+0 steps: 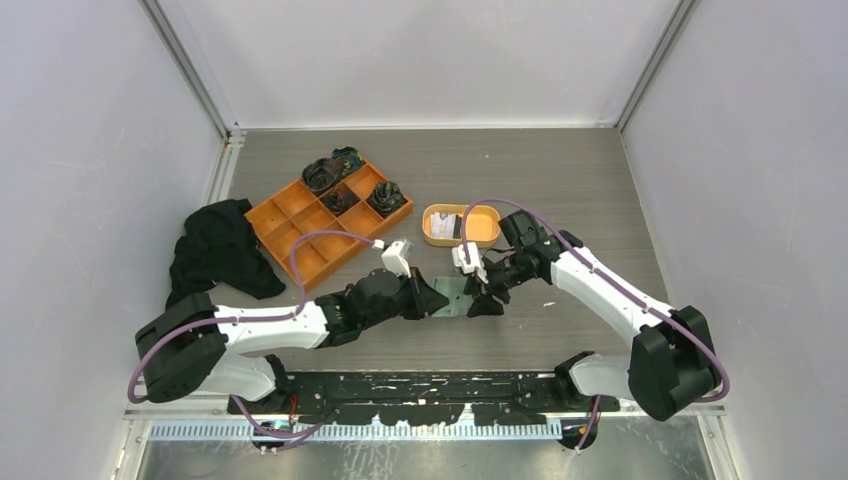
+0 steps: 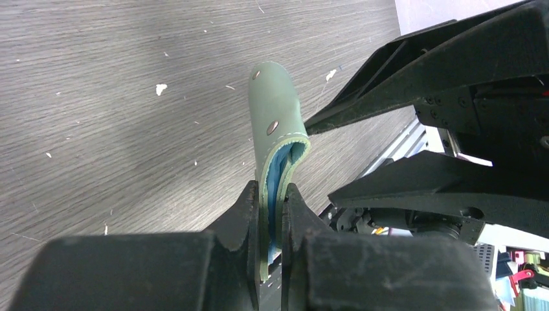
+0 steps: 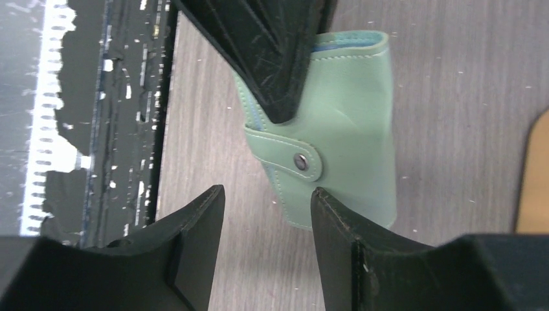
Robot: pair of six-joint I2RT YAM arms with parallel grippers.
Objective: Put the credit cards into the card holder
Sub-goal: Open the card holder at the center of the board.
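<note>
Two grippers meet at the card holder [image 1: 455, 298], mid-table near the bases.
Left gripper [image 2: 273, 201] pinches its edge; right gripper [image 3: 265, 207] stands spread beside the snap tab [image 3: 294, 160]. Best to grip the tab squarely, peel gently; credit cards [image 1: 445, 224] wait in the oval dish [image 1: 482, 226].

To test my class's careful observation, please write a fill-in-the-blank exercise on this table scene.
1. The left gripper is shut on the ____ card holder.
2. The jaws of the right gripper stand ____.
3. The credit cards lie in the oval ____ dish.
Missing words: green; open; orange.
</note>
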